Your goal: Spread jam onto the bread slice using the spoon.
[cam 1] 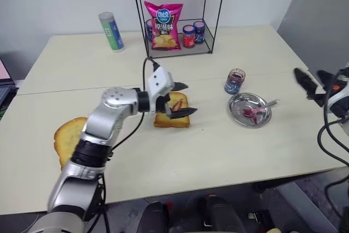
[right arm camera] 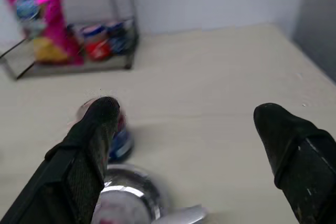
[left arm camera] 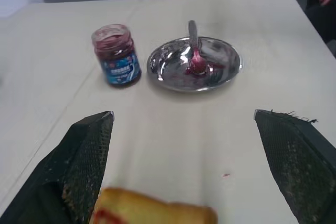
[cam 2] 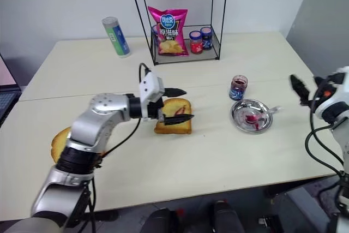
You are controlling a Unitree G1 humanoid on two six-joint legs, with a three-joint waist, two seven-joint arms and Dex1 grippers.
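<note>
The squarish golden bread slice (cam 1: 173,116) lies mid-table with a red smear on top. My left gripper (cam 1: 185,99) is well above it, open, one finger on each side and nothing between them. Right of the bread stands the open jam jar (cam 1: 235,81) with its blue label. Beside the jar is a round steel dish (cam 1: 240,114), and the spoon (cam 1: 260,107) rests in it, red-stained bowl down and handle pointing right. My right gripper (cam 1: 314,83) is raised at the table's right edge, open and empty, apart from the dish. The left wrist view shows the jar (left arm camera: 116,54) and spoon (left arm camera: 195,45).
A larger, paler toast (cam 1: 68,137) lies near the front left edge. At the back stands a wire rack (cam 1: 210,12) with a pink chips bag (cam 1: 163,25) and red-lidded (cam 1: 188,35) and blue-lidded (cam 1: 199,31) jars. A green-white can (cam 1: 111,31) stands back left.
</note>
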